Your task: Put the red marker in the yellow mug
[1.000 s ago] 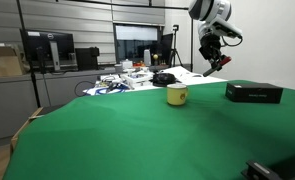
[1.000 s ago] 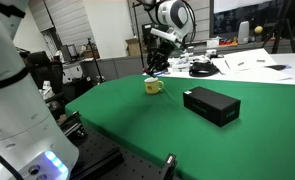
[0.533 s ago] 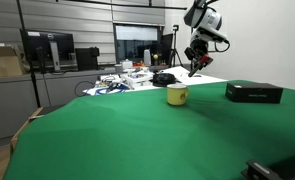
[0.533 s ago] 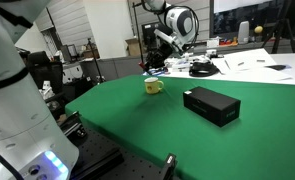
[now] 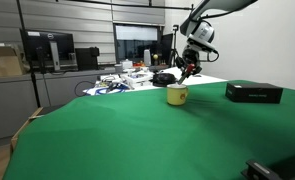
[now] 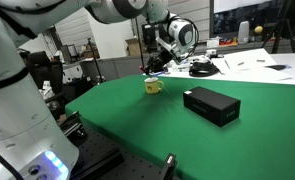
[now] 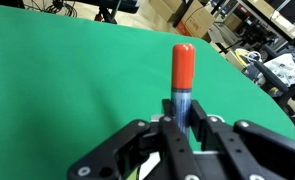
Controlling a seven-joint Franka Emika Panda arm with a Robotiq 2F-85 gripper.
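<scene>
Jaws of the gripper are clamped on the red marker, which we see projecting lengthwise beyond them, poised above the yellow mug, apart from its rim

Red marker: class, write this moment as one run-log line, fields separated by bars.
gripper: shut on red marker | position: in air above yellow mug | marker: not yet in mug

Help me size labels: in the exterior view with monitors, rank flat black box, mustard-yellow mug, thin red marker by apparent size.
1. flat black box
2. mustard-yellow mug
3. thin red marker, barely visible in the gripper
</scene>
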